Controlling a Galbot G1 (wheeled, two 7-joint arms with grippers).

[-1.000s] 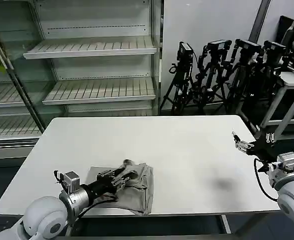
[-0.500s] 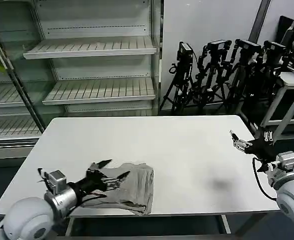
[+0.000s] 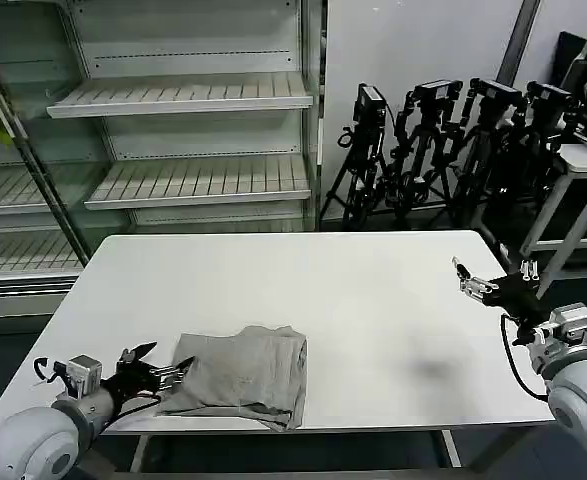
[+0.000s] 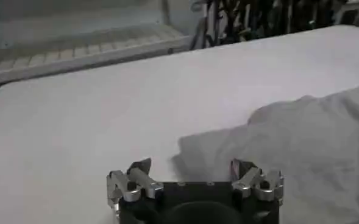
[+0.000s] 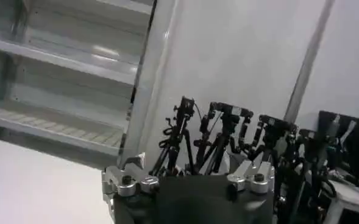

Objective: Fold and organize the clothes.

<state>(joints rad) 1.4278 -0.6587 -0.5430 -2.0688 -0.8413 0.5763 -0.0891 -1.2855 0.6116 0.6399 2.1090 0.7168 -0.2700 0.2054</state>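
A light grey shirt [image 3: 243, 372] lies folded into a compact bundle near the front left edge of the white table [image 3: 323, 290]. My left gripper [image 3: 160, 369] is open, low over the table just to the left of the bundle, with nothing between its fingers. The left wrist view has the open gripper [image 4: 191, 170] over bare tabletop, with the shirt [image 4: 313, 140] just ahead of it and off to one side. My right gripper [image 3: 470, 284] hangs open and empty above the table's right edge, far from the shirt. In the right wrist view that gripper [image 5: 194, 165] faces the room behind.
Empty white shelving [image 3: 183, 95] stands behind the table at the back left. Several black tripods [image 3: 443, 150] crowd the back right. Another white table [image 3: 583, 160] sits at the far right. The middle and right of my table are bare.
My left gripper let go of the shirt, opened and drew back to the left, off the bundle. The shirt settled flatter. The right gripper rose slightly.
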